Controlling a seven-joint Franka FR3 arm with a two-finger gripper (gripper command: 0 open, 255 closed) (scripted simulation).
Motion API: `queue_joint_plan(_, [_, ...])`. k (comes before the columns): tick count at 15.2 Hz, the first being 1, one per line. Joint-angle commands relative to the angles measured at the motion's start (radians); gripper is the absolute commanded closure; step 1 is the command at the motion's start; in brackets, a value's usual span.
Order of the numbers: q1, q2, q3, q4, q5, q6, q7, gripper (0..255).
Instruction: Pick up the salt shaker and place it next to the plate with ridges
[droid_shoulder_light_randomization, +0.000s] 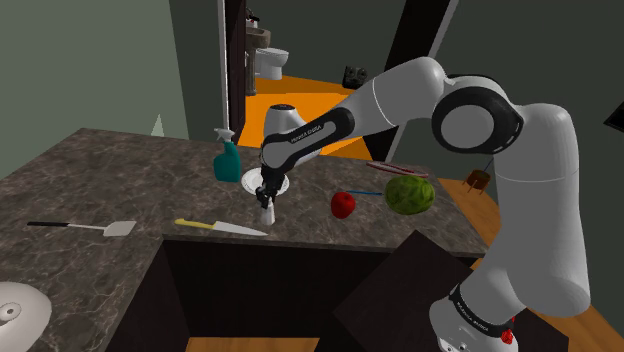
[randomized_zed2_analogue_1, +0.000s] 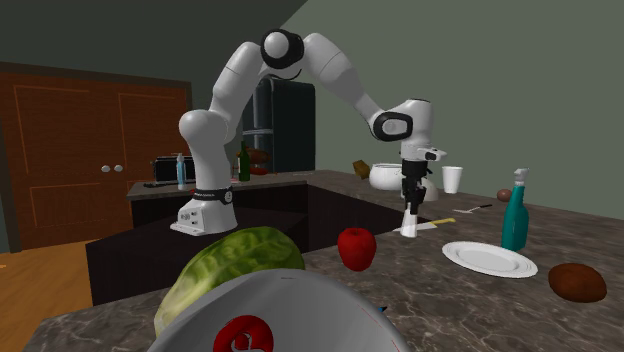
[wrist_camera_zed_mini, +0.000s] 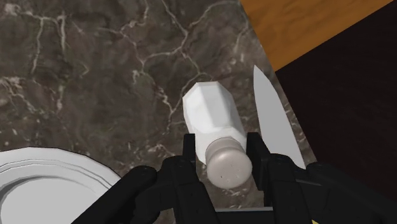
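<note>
The pincer (wrist_camera_zed_mini: 222, 154) is pinching the shaker (wrist_camera_zed_mini: 215, 130) just under its grey, holed cap, one black finger pressing on each side. The shaker is white and faceted, and it is hanging upright from the pincer. The pictures are not showing whether its base is touching the dark marbled counter (droid_shoulder_light_randomization: 120, 180).

The shaker is sitting close to the counter's edge facing the stand, about midway along that edge. The white plate (wrist_camera_zed_mini: 44, 184), its rim showing ridges in the wrist view, is lying just beside the shaker on the side away from that edge, with a strip of bare counter showing between them. A knife (droid_shoulder_light_randomization: 222, 227) with a yellow handle is lying along the same edge, its blade tip pointing past the shaker without touching it.

A teal spray bottle (droid_shoulder_light_randomization: 226, 158) is standing behind the plate, toward the far edge. A red apple (droid_shoulder_light_randomization: 343, 204) and a green melon (droid_shoulder_light_randomization: 410, 194) are resting farther along the counter toward the shoulder view's right.

White lettering (droid_shoulder_light_randomization: 305, 135) is running along the arm's dark forearm band, too small to read surely.
</note>
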Motion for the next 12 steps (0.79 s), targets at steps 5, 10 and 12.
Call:
queue_joint_plan(5, [0.0, 0.0, 0.0, 0.0, 0.0, 0.0, 0.0, 0])
queue_joint_plan(10, [0.0, -0.022, -0.002, 0.001, -0.002, -0.023, 0.001, 0])
queue_joint_plan(12, [-0.001, -0.065, -0.005, 0.007, -0.007, -0.071, 0.004, 0])
